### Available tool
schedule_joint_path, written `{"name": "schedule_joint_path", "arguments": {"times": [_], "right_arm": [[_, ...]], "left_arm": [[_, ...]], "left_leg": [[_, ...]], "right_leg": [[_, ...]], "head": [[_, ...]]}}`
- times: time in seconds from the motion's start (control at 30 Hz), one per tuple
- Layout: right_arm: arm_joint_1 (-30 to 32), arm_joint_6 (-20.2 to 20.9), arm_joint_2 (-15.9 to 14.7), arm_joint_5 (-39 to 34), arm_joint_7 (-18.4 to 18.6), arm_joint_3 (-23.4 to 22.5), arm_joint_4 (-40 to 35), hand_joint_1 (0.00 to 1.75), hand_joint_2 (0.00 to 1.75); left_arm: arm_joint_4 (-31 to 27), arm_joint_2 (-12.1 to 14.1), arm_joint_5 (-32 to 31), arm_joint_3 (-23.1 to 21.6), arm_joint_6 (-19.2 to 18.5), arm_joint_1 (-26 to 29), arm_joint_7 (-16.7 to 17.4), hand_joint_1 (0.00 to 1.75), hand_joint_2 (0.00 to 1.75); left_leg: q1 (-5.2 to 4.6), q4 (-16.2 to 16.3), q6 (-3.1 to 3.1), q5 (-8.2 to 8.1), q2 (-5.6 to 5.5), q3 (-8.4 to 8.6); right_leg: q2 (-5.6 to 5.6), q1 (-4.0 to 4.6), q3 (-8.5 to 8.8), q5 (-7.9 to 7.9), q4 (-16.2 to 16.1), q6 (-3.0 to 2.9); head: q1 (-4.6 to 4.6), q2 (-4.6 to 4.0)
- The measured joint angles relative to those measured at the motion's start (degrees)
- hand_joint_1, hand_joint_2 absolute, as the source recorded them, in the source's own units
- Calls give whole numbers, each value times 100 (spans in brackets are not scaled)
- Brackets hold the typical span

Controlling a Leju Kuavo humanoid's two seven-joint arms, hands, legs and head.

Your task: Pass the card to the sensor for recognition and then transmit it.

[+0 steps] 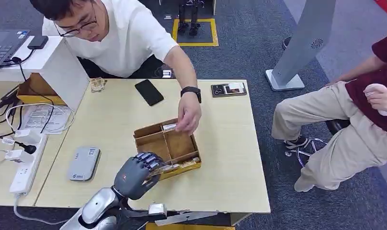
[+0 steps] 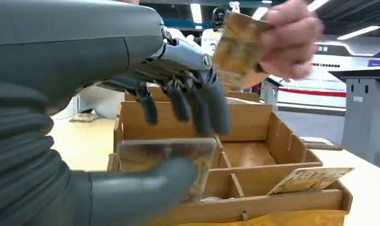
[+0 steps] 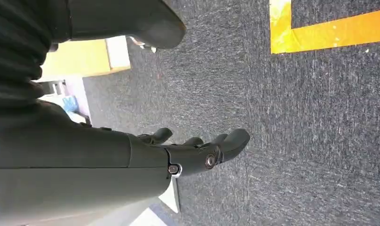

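Observation:
A wooden compartment box [image 1: 178, 143] sits mid-table. My left hand [image 1: 136, 175] hovers at its front-left corner. In the left wrist view a card [image 2: 167, 151] stands in the front compartment against my thumb [image 2: 141, 193], while the fingers [image 2: 197, 108] are spread above it without touching. Another card [image 2: 310, 179] leans in the front compartment further along. A person's hand [image 1: 189, 117] holds a card [image 1: 169, 127] over the box's back section; that card [image 2: 237, 47] appears raised in the wrist view. The grey sensor pad [image 1: 84, 163] lies left of the box. My right hand [image 3: 193, 150] hangs over the carpet, holding nothing.
A black phone [image 1: 149, 92] and a small tray of cards [image 1: 228, 89] lie at the table's far side. A power strip [image 1: 26, 165] and cables sit on the left. A second person [image 1: 354, 120] sits to the right of the table.

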Motion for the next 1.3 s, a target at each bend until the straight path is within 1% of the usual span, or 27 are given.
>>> {"name": "schedule_joint_path", "arguments": {"times": [0.1,0.23,0.53,0.6,0.77,0.83,0.9,0.93,0.97,1.03,1.13,1.17,1.23,1.3], "right_arm": [[-1,7,-2,0,0,0,0,0,175],[-8,7,-2,0,0,0,0,0,175],[-12,4,-7,7,9,0,0,0,175],[-12,2,-7,9,9,0,0,0,175],[-12,-11,-7,15,11,0,0,0,175],[-12,-18,-7,18,18,0,4,0,175],[-12,-24,-7,20,26,0,13,0,175],[-13,-28,-7,24,26,0,15,0,175],[-14,-28,-7,28,26,0,17,0,175],[-15,-31,-7,35,26,0,20,0,175],[-11,-33,-7,44,28,0,26,0,175],[-11,-39,-7,46,28,0,28,0,175],[-15,-66,-7,105,46,4,35,0,175],[-14,-105,-7,195,70,33,44,0,175]], "left_arm": [[9,15,-138,-37,7,-25,107,175,175],[70,24,-424,-65,-13,-107,332,175,175],[162,63,-468,-153,-20,-170,396,175,175],[168,63,-452,-153,26,-165,402,175,175],[190,59,-422,-155,398,-96,400,175,175],[190,41,-389,-155,667,-51,389,175,175],[190,-9,-339,-153,1057,-18,352,175,175],[190,-44,-323,-153,1168,-9,345,175,175],[190,-59,-315,-153,1248,-6,341,175,175],[190,-105,-315,-153,1268,-6,330,175,175],[133,-261,-317,-89,1333,59,6,175,175],[63,-390,-341,81,1351,113,-248,175,175],[-46,-643,-361,407,1368,161,-543,175,175],[-151,-890,-356,689,1370,162,-761,175,175]], "left_leg": [[0,0,0,0,0,0],[0,0,0,0,1,0],[0,0,0,0,1,1],[0,0,0,0,1,0],[0,0,0,0,0,0],[0,0,0,0,1,0],[0,0,0,0,-1,0],[0,0,0,0,-2,0],[0,0,0,0,-2,0],[0,0,0,0,-1,0],[-1,1,0,0,-1,0],[-1,1,1,1,-2,0],[-1,1,1,1,-4,0],[-2,1,1,1,-2,0]], "right_leg": [[0,0,0,0,0,0],[0,0,0,0,0,0],[0,0,1,0,1,0],[0,0,1,0,1,0],[0,0,1,0,0,0],[0,0,1,0,0,0],[-1,0,1,0,0,0],[-2,-1,1,0,0,0],[-2,-1,2,0,0,0],[-1,-1,2,0,0,0],[-1,-2,2,0,0,0],[-2,-2,2,0,0,0],[-3,-2,3,0,0,0],[-3,-2,3,1,0,0]], "head": [[0,0],[0,0],[0,0],[0,0],[2,0],[0,0],[2,0],[0,0],[0,0],[2,0],[0,0],[2,0],[2,0],[2,0]]}}
